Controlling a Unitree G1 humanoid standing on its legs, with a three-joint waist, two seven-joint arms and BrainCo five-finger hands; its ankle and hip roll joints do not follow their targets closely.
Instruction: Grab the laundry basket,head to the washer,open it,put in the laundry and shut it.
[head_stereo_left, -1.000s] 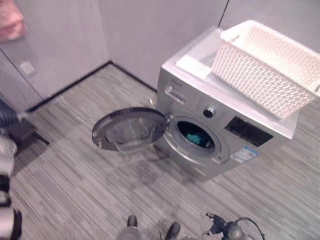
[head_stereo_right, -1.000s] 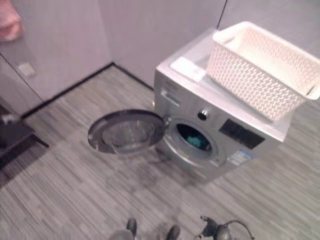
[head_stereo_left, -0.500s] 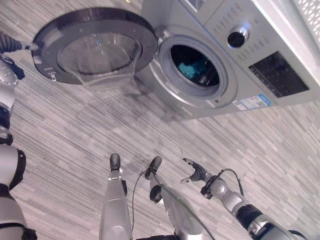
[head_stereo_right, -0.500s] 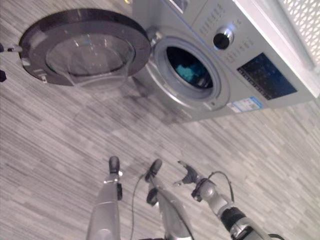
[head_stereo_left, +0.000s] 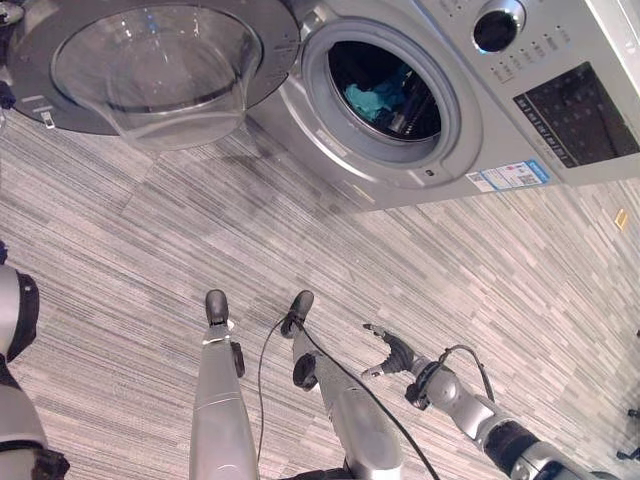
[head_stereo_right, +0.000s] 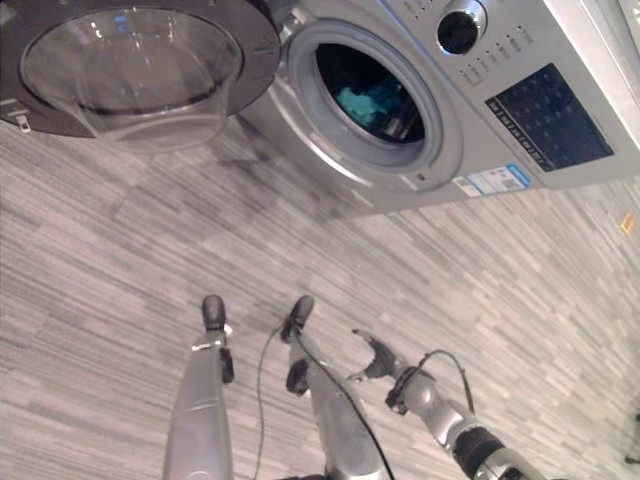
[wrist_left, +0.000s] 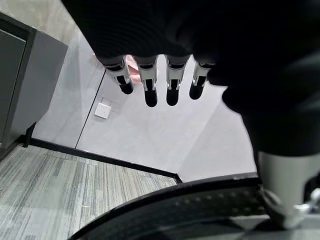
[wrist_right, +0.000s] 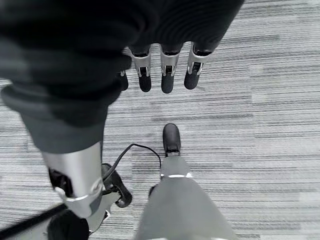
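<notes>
The silver washer (head_stereo_left: 520, 110) stands with its round door (head_stereo_left: 150, 60) swung wide open to the left. Teal laundry (head_stereo_left: 372, 98) lies inside the drum. My left hand (wrist_left: 150, 87) is at the door's far left edge, fingers straight and open. Its thumb is right by the door's dark rim (wrist_left: 175, 205), and I cannot tell whether they touch. My right hand (head_stereo_left: 392, 350) hangs low over the floor in front of the washer, well away from it. Its fingers (wrist_right: 167, 75) are relaxed and hold nothing.
A knob (head_stereo_left: 497, 25) and a dark display (head_stereo_left: 578, 115) sit on the washer's front panel. Grey striped flooring (head_stereo_left: 480, 260) spreads in front of it. Behind the door, a grey wall with a white socket (wrist_left: 102, 110) meets the floor at a corner.
The whole picture has shifted: the camera tilted down and came closer to the washer, so the basket on top left the view. The door stays open and the right hand stays low.
</notes>
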